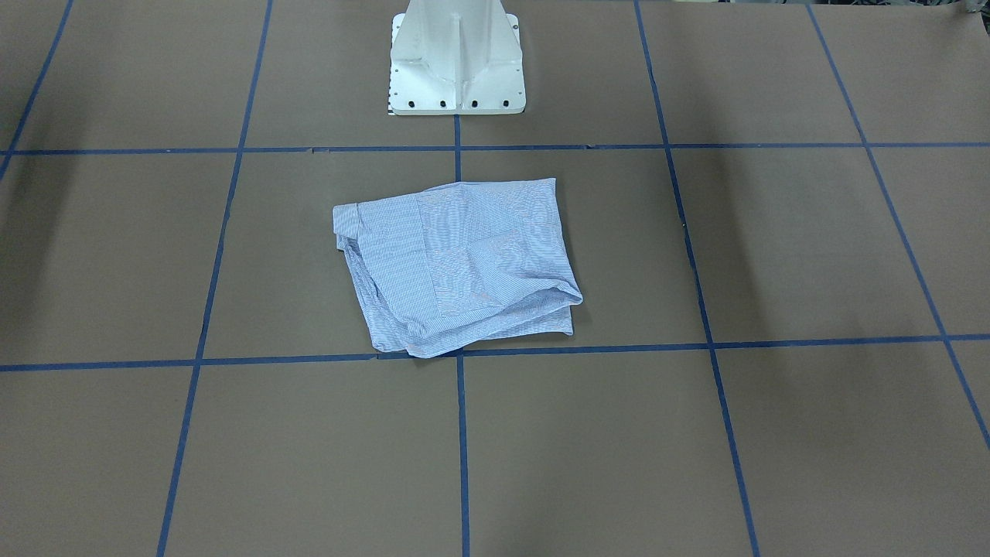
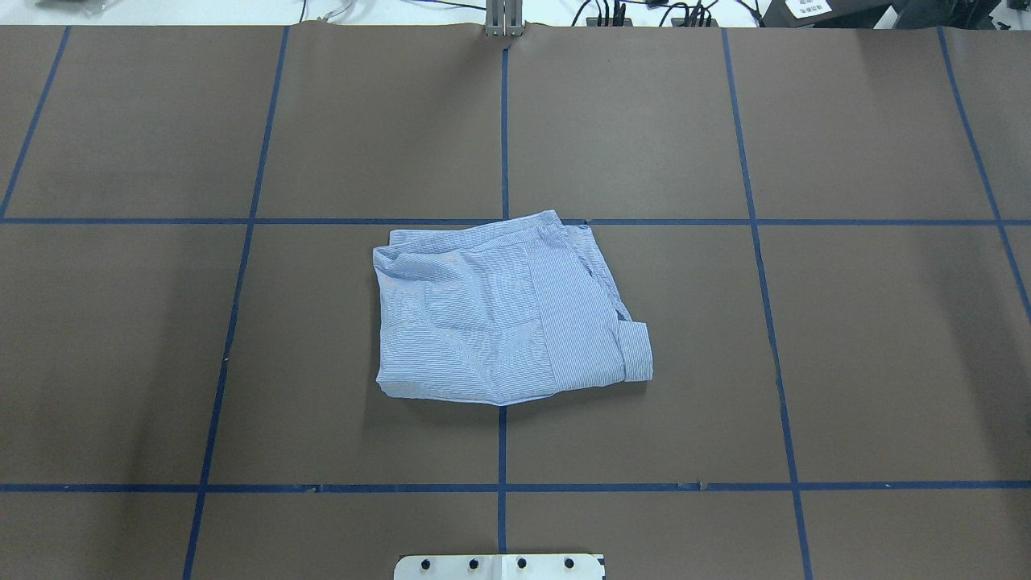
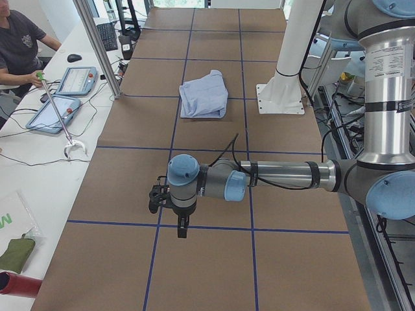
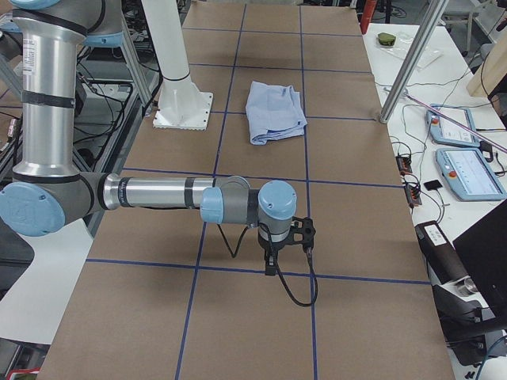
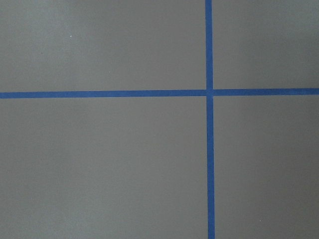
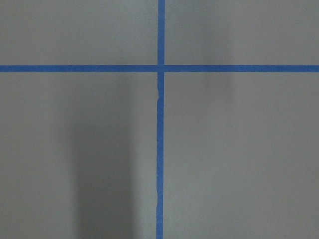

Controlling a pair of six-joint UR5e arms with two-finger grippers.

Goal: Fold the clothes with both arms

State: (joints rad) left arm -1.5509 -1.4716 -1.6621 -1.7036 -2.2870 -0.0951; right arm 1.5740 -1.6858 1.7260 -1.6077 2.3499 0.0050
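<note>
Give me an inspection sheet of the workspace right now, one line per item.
Surface: brown table with blue tape grid.
Job's things: shirt folded into a rough rectangle, mid-table before the pedestal, untouched.
Clutter: nothing seen.
Grippers: left gripper and right gripper hang over bare table, far from the shirt; open or shut cannot be told.
Cables: black cable loops below the right wrist.
Surroundings: person seated at side bench with tablets.

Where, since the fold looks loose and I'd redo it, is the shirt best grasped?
Take the cuff at the shirt's near right corner, coming from the robot's right. It juts past the folded stack as a separate band, so it can probably be pinched without digging under layers.
</note>
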